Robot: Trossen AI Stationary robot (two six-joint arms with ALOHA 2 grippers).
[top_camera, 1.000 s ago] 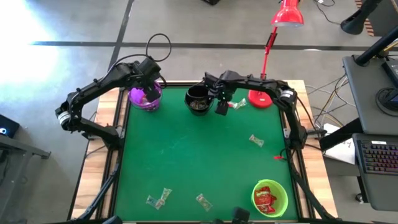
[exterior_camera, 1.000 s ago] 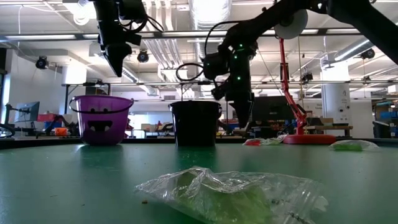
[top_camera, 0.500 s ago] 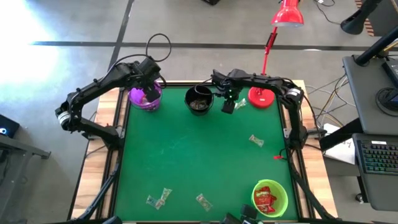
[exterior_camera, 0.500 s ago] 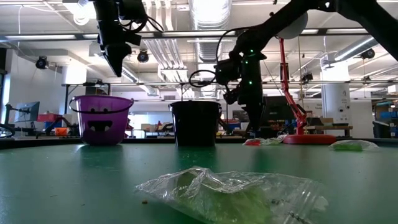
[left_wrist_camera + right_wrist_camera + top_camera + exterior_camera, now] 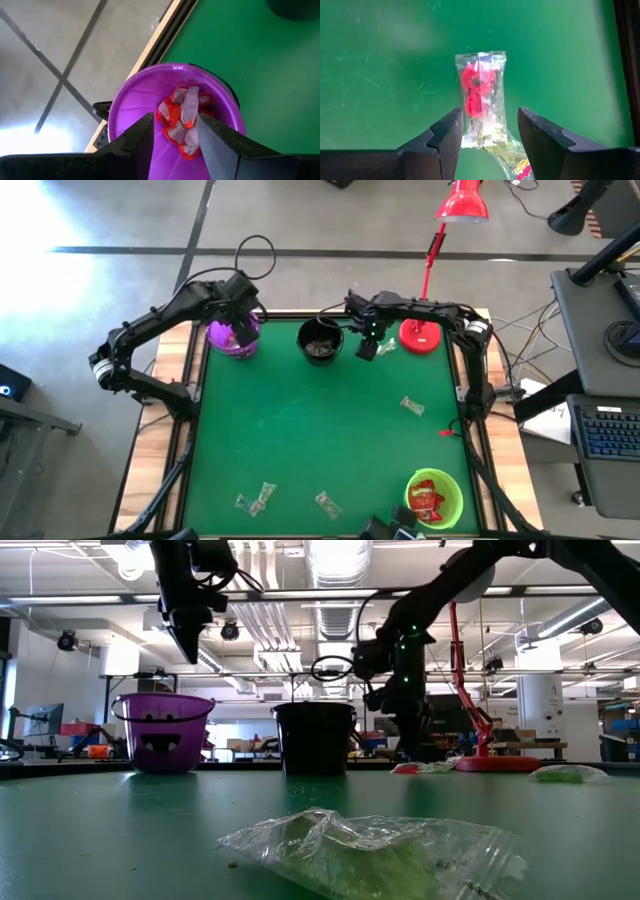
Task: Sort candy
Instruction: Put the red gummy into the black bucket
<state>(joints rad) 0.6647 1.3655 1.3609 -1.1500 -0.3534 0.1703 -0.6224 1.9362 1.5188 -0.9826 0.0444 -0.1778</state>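
My right end effector hangs open and empty over a red candy lying flat on the green bench, and its clear wrapper looks light, crinkly and slippery, so I would pinch across the lumpy middle.

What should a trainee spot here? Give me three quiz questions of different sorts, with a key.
1. True or false: the left gripper hangs over the purple bowl.
2. The clear-wrapped candy below the right gripper lies: A in the black bowl, B on the green mat, C on the lamp base.
3. Fill in: the sweets in the green bowl have ___ wrappers.
Key: 1 true; 2 B; 3 red.
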